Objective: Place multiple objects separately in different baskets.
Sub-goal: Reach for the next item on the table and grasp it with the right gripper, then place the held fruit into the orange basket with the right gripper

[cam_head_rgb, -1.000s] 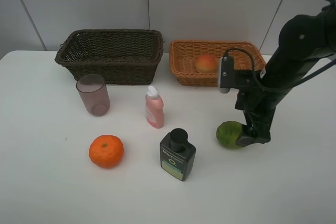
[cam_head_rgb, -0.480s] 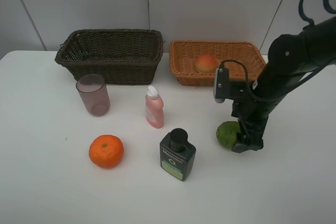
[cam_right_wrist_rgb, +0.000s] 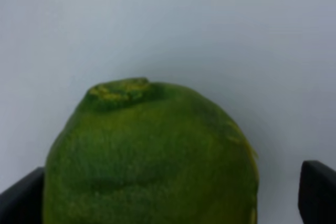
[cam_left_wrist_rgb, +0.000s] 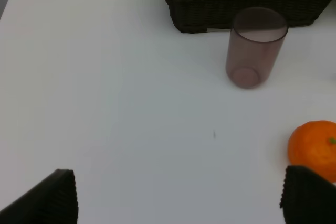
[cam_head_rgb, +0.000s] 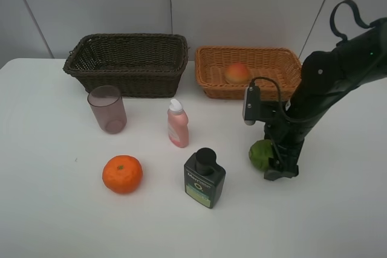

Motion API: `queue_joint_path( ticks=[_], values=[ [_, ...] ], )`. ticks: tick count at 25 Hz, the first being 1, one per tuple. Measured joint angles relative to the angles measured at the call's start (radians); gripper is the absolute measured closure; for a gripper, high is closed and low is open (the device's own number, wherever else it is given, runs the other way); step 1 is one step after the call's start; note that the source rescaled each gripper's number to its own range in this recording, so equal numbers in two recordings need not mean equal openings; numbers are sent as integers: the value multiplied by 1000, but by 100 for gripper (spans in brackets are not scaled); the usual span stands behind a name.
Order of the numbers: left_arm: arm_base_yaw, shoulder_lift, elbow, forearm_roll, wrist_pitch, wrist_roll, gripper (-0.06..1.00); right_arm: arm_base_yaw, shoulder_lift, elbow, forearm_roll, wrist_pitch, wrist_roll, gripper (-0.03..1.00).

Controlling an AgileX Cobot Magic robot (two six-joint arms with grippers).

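So the lime [cam_head_rgb: 260,153] was sitting on the white table [cam_head_rgb: 48,209], over on the right side, a bit in front of the light tan basket [cam_head_rgb: 217,92]. The right gripper [cam_head_rgb: 275,166] was down around it with its jaws spread wide. From the right wrist view one fingertip looked right up against the lime's side, while the other fingertip [cam_right_wrist_rgb: 317,187] had a clear strip of table between it and the fruit. So it wasn't clamped, just straddling it.

The peach [cam_head_rgb: 237,73] was already lying inside that tan basket. The dark brown basket [cam_head_rgb: 127,74] stood just beside it on the left; I couldn't see anything in it from up high.

Everything else was out on the table: the dark green bottle [cam_head_rgb: 204,179] upright near the lime, the pink bottle [cam_head_rgb: 178,124] upright behind that, the tangerine [cam_head_rgb: 122,174] further left, and the mauve cup [cam_head_rgb: 107,109] standing just in front of the dark basket.

The left gripper [cam_left_wrist_rgb: 178,200] hung over bare table at the left with its jaws spread wide, holding nothing.
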Motion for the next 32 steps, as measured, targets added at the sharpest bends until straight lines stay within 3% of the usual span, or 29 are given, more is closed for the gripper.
queue_joint_path(
  ticks=[2,3,5,6,7,25,32],
  values=[
    [0,0,0,0,0,0,-6,0,1,0,-1,0,0,3],
    [0,0,0,0,0,0,-6,0,1,0,-1,-1,0,11],
    [0,0,0,0,0,0,-6,0,3,0,-1,-1,0,33],
    [0,0,0,0,0,0,-6,0,4,0,-1,0,0,51],
    [0,0,0,0,0,0,-6,0,4,0,-2,-1,0,56],
    [0,0,0,0,0,0,-6,0,-12,0,1,4,4,56],
    [0,0,0,0,0,0,-6,0,-109,-61,80,115,171,56]
  ],
)
